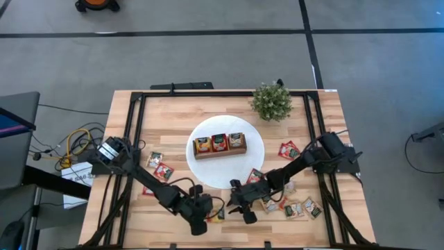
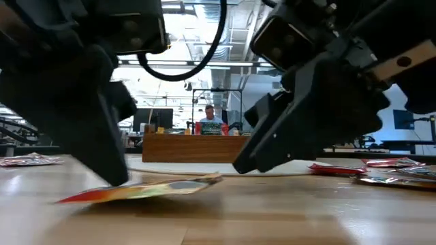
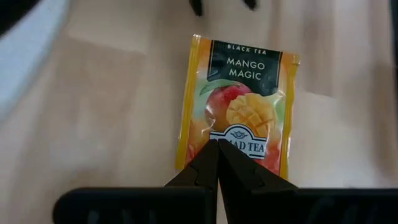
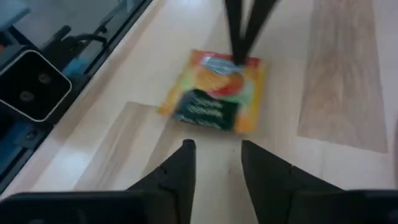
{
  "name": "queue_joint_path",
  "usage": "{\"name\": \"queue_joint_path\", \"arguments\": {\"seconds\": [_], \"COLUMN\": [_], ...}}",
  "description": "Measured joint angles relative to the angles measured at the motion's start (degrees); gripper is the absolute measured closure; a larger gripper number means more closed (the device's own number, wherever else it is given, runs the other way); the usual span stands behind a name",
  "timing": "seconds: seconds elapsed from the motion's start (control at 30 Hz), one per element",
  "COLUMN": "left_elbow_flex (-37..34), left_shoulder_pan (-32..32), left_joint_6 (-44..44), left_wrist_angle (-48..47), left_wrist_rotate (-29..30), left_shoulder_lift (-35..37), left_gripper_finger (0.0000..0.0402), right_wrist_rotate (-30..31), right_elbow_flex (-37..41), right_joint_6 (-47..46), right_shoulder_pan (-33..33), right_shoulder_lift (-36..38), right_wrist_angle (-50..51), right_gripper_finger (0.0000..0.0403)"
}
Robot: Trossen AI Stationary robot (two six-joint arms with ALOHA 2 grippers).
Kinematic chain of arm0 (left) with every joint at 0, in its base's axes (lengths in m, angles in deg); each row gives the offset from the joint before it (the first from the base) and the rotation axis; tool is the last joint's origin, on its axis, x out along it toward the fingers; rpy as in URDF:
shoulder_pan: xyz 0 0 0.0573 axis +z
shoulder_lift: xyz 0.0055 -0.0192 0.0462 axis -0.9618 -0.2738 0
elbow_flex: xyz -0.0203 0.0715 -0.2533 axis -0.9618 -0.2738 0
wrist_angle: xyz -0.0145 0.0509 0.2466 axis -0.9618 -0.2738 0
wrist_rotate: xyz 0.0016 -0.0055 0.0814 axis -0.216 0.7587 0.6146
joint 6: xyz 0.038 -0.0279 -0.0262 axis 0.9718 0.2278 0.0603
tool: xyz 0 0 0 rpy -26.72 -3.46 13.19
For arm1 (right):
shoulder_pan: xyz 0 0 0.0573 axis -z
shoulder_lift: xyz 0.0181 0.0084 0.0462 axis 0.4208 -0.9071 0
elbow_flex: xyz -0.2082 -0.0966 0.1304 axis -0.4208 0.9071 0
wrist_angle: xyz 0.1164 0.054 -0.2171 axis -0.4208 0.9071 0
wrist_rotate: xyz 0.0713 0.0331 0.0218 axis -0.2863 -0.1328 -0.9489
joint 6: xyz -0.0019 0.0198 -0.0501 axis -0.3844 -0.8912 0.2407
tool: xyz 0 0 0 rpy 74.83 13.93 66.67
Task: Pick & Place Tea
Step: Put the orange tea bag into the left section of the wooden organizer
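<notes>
Yellow-orange tea sachet (mango label) is held tilted just above wooden table, near front edge, btwn both grippers. Left gripper, fingers shut together, grips sachet's edge. Right gripper sits just beside sachet w/ fingers apart, holding nothing. More sachets lie scattered nearby.

Two black jointed arms, black cables, tapered dark fingers
</notes>
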Motion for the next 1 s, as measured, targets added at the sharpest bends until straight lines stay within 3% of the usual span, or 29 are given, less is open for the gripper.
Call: {"name": "queue_joint_path", "arguments": {"seconds": [0.13, 0.27, 0.4, 0.53, 0.67, 0.9, 1.0], "left_elbow_flex": [0.0, 0.0, 0.0, 0.0, 0.0, 0.0, 0.0], "left_shoulder_pan": [-1.5, -2.4, -2.3, -1.5, 0.2, 2.5, 3.5], "left_joint_6": [-3.6, -3.6, -2.1, 2.4, 9.4, 15.2, 17.3], "left_wrist_angle": [4.0, 11.9, 11.7, 10.8, 11.0, 13.7, 17.0], "left_wrist_rotate": [0.5, 9.2, 12.5, 10.3, 7.0, 3.8, 0.7], "left_shoulder_lift": [-0.1, -0.1, -0.1, -0.1, -0.1, -0.9, -3.2], "left_gripper_finger": [0.0401, 0.0401, 0.0402, 0.0395, 0.0348, 0.0225, 0.0201], "right_wrist_rotate": [2.5, 4.8, 4.7, 4.7, 4.5, 4.7, 4.8], "right_elbow_flex": [-1.2, -1.5, -1.5, -1.4, -1.4, -1.4, -1.4], "right_joint_6": [-2.1, -3.0, -1.4, 0.5, 0.6, 1.6, 2.1], "right_shoulder_pan": [0.8, 1.7, 1.9, 1.3, 1.1, 0.4, -0.7], "right_shoulder_lift": [-0.4, 1.9, 4.3, 5.3, 5.4, 8.4, 11.5], "right_wrist_angle": [3.0, 7.2, 11.5, 14.4, 15.7, 24.9, 29.6], "right_gripper_finger": [0.0316, 0.0337, 0.0344, 0.0345, 0.0345, 0.0345, 0.0345]}}
